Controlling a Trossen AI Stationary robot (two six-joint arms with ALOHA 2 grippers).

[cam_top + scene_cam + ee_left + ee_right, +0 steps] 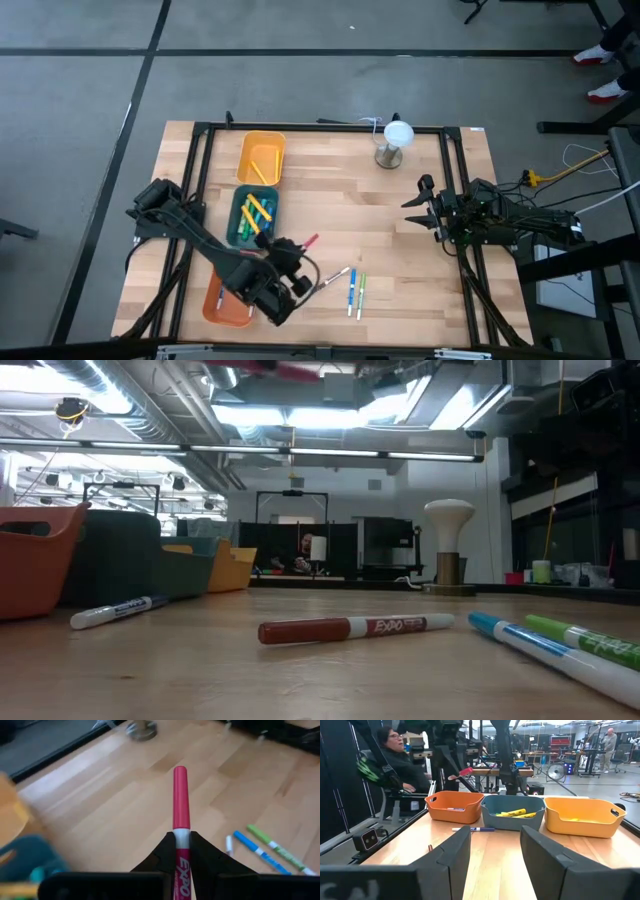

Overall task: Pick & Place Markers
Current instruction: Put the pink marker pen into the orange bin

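My left gripper [296, 251] is shut on a pink-red marker [310, 241] above the table, beside the teal tray [238, 222]; the marker points ahead of the fingers in the left wrist view [180, 800] and shows in the right wrist view [465, 771]. Four markers lie flat on the wood: a navy-capped one [336, 277], a brown-red-capped one, a light blue one [351, 292] and a green one [361, 294]. Yellow and green markers lie in the teal tray. My right gripper [418, 206] is open and empty at the table's right side. My left gripper pinches the marker's white printed barrel [180, 862] between its two fingers [165, 852]. The marker lies along the fingers, and its pink-red end [180, 775] sticks out well past the fingertips. It is lifted clear of the table.
A yellow-orange tray [262, 140] stands at the far left and an orange tray [212, 312] with a marker in it at the near left. A white-topped stand [395, 143] is at the far edge. A black frame rims the table. A person sits beyond the table [395, 755].
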